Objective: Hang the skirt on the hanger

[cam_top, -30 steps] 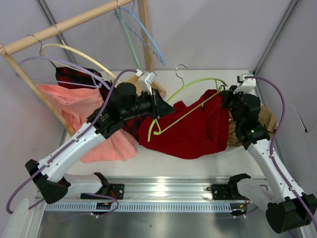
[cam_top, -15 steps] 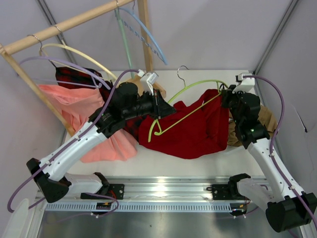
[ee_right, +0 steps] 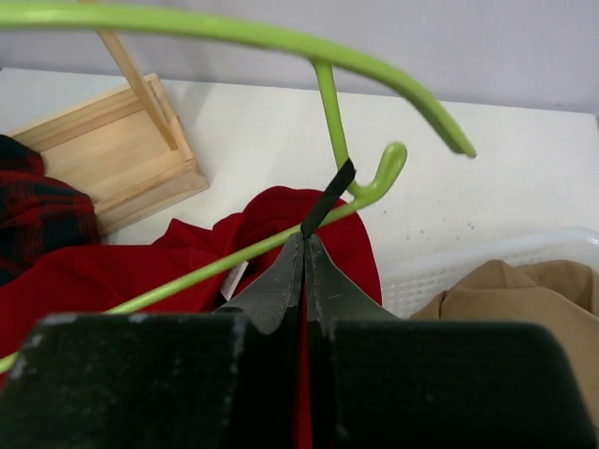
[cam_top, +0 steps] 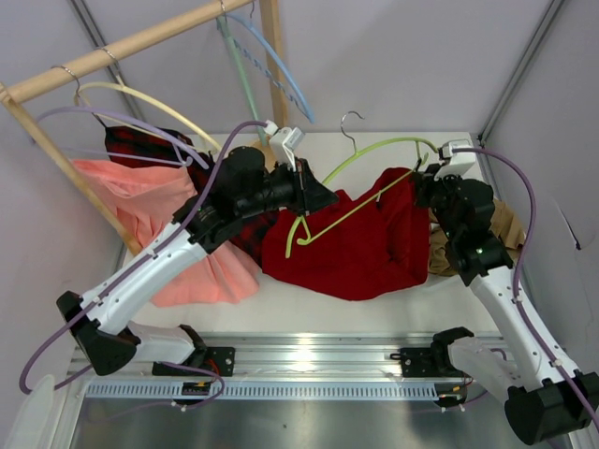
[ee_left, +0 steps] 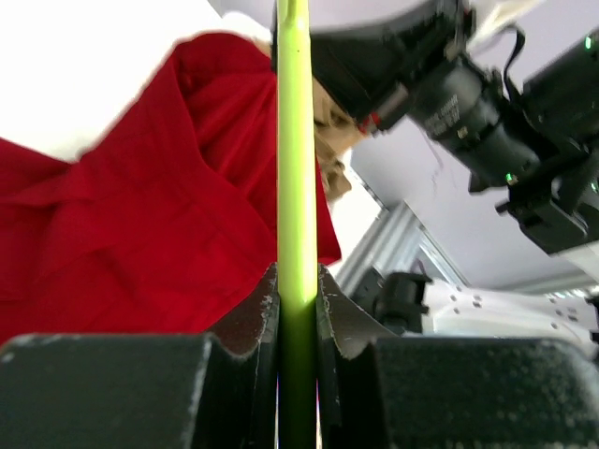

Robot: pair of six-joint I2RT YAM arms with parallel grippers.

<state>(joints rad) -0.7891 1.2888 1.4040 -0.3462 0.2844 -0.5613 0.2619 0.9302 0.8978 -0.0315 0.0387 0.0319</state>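
The lime hanger (cam_top: 370, 154) hangs in the air over the table, silver hook up. My left gripper (cam_top: 314, 198) is shut on its left arm; in the left wrist view the jaws (ee_left: 298, 281) clamp the green bar (ee_left: 296, 140). The deep-red skirt (cam_top: 360, 248) droops below the hanger onto the table, and also shows in the left wrist view (ee_left: 140, 215). My right gripper (cam_top: 423, 182) is shut on the skirt's black loop strap (ee_right: 328, 196) at the hanger's right-end notch (ee_right: 388, 164); red fabric (ee_right: 112, 281) lies under the jaws (ee_right: 304, 238).
A wooden rack (cam_top: 122, 47) at the back left carries a cream hanger (cam_top: 140, 94), a light-blue hanger (cam_top: 281, 65), a plaid skirt (cam_top: 136, 145) and a salmon skirt (cam_top: 150, 201). A white basket (ee_right: 468, 257) with a tan garment (cam_top: 505, 224) stands at right.
Both grippers have lifted the hanger and the skirt's top edge a little higher and toward the back. The left gripper has shifted slightly right along with it.
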